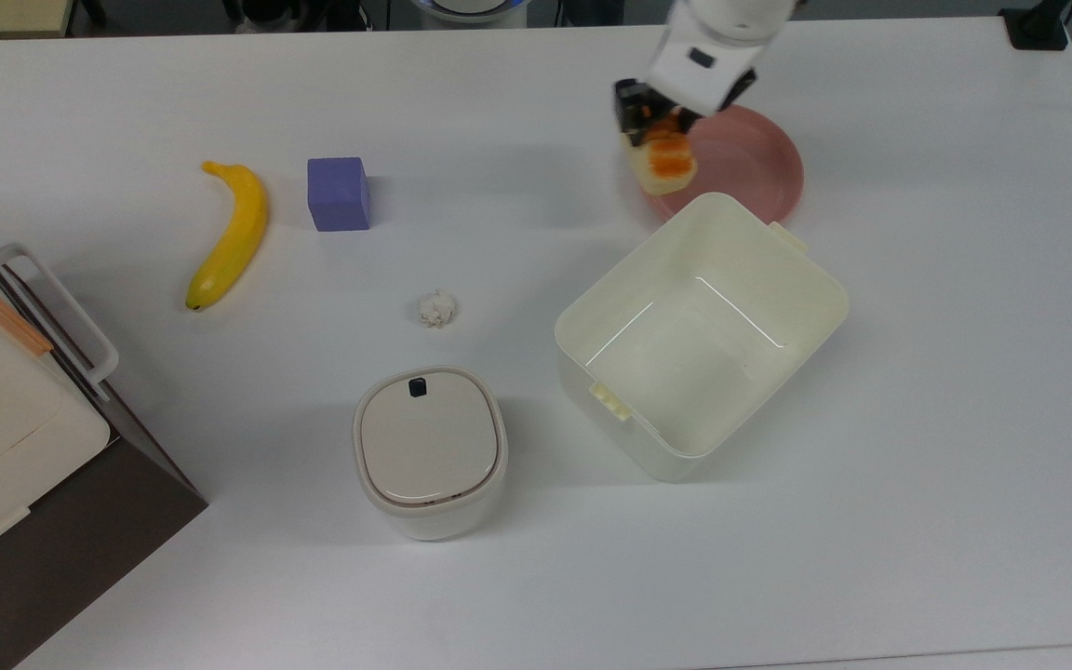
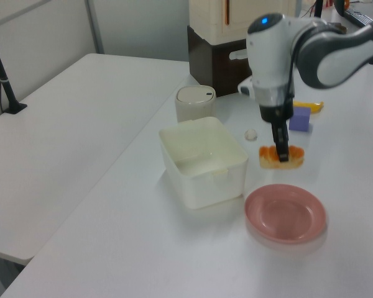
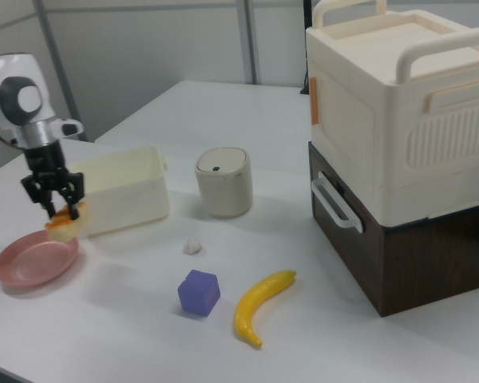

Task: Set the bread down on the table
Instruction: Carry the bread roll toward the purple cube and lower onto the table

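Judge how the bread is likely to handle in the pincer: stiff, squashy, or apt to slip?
The bread hangs level in the pincer, so probably light and fairly stiff. Its glossy top may be slippery. Pinched mid-length, it shows no obvious squashing.

Top view: round pink plate (image 1: 759,158) near the white tabletop's (image 1: 536,577) far edge, right part. Open cream plastic box (image 1: 699,335) just in front of it. Lidded cream bin (image 1: 429,451) left of box, w/ yellow banana (image 1: 229,233) & purple foam cube (image 1: 339,193) toward the far-left corner.
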Robot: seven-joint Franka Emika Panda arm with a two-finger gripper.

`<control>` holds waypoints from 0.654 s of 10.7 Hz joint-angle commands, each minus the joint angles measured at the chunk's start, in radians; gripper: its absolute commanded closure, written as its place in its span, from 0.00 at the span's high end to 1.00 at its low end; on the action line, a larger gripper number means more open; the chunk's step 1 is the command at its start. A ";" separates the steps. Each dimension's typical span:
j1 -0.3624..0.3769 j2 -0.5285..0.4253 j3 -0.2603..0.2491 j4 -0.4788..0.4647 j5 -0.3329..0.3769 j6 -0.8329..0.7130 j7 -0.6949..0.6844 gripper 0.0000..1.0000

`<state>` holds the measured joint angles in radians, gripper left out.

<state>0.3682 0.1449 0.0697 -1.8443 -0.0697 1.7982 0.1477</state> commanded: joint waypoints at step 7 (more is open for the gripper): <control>-0.106 0.030 -0.162 -0.020 -0.041 0.044 -0.177 1.00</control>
<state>0.2551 0.1979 -0.0876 -1.8535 -0.1040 1.8277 -0.0348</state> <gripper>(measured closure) 0.189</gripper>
